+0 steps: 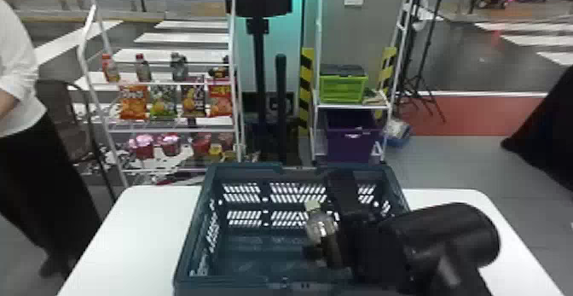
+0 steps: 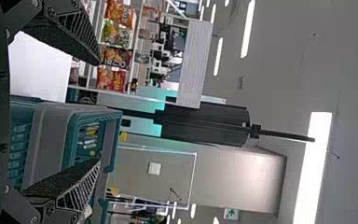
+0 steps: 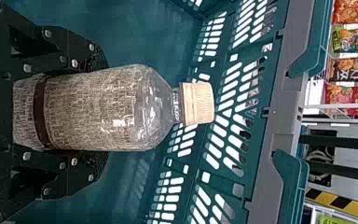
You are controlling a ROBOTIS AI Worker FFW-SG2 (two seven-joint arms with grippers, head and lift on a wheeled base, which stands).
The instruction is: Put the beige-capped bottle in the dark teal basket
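The right gripper [image 1: 337, 248] is inside the dark teal basket [image 1: 192, 231], toward its right side, around the beige-capped bottle [image 1: 322, 230] with the cap up and tilted a little. In the right wrist view, the right gripper [image 3: 74, 114] is opening around the lower part of the bottle [image 3: 93, 109], its beige cap [image 3: 198, 103] free of the fingers and the basket's slotted wall [image 3: 223, 93] behind it. In the left wrist view, the left gripper [image 2: 95, 112] stands open with nothing between its fingers, near the basket's outer side [image 2: 51, 140].
The basket stands on a white table [image 1: 140, 231]. Beyond it are a rack of snack bags [image 1: 164, 103] and bottles at left, and a shelf with a green crate [image 1: 343, 88] and a purple bin [image 1: 349, 141]. A person [image 1: 25, 103] stands left of the table.
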